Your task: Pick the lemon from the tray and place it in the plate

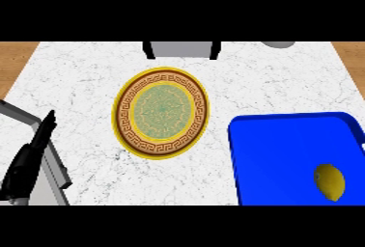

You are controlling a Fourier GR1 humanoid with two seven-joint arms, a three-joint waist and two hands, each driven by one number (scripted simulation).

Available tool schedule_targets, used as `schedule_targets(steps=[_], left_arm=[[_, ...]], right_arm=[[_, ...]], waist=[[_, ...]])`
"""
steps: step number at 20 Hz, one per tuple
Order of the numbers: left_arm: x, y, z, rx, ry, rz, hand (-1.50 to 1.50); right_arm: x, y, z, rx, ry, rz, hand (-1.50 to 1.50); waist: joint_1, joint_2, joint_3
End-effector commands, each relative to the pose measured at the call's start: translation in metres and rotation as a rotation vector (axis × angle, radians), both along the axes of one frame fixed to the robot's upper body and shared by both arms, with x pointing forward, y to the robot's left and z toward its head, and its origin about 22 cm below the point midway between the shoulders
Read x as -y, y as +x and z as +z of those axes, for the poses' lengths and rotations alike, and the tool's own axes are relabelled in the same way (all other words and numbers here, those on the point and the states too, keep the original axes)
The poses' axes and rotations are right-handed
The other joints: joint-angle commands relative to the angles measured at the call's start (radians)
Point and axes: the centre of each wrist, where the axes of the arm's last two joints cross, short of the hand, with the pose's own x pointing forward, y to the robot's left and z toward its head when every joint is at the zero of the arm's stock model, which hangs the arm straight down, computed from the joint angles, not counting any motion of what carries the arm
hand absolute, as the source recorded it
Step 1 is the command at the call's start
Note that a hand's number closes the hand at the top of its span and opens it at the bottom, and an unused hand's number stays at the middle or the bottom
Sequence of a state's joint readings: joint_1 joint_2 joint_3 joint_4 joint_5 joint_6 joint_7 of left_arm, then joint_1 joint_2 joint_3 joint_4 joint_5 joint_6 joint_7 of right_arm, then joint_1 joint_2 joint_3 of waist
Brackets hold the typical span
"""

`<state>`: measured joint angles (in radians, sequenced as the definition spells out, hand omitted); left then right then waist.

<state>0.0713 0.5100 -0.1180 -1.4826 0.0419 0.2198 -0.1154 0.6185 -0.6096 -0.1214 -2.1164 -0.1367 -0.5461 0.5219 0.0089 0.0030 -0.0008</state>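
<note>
Sitting on the white marble counter (278, 82) are one plate (161, 112) and one blue tray (285, 149). The plate is round, with a yellow rim, a brown ring and a green middle. It has nothing on it. The tray is at the right, close beside the plate but not touching it, and it runs off the right side of the view. One yellow lemon (330, 181) lies in the tray, near its lower right corner.

The left hand (27, 161) is black and shows at the lower left, by the counter's left edge. Its fingers are straight and point up, and it holds nothing. It is well apart from the lemon, with the plate between them. The right hand does not show at all.

At the far edge stands a grey block with dark sides (182, 49), and a small grey round thing (278, 44), maybe a cup, is partly cut off. Bare counter lies all around the plate.
</note>
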Motion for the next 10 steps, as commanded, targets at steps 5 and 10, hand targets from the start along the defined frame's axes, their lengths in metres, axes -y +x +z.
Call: schedule_targets(steps=[5, 10], left_arm=[[-0.003, -0.006, -0.005, -0.003, 0.004, -0.008, 0.00], [-0.014, 0.004, -0.005, 0.012, -0.008, 0.003, 0.00]], right_arm=[[0.026, 0.033, -0.011, -0.263, -0.012, 0.139, -1.50], [0.025, 0.043, -0.028, -0.270, -0.002, 0.194, -1.50]], waist=[[0.004, -0.001, 0.001], [-0.009, -0.003, 0.001]])
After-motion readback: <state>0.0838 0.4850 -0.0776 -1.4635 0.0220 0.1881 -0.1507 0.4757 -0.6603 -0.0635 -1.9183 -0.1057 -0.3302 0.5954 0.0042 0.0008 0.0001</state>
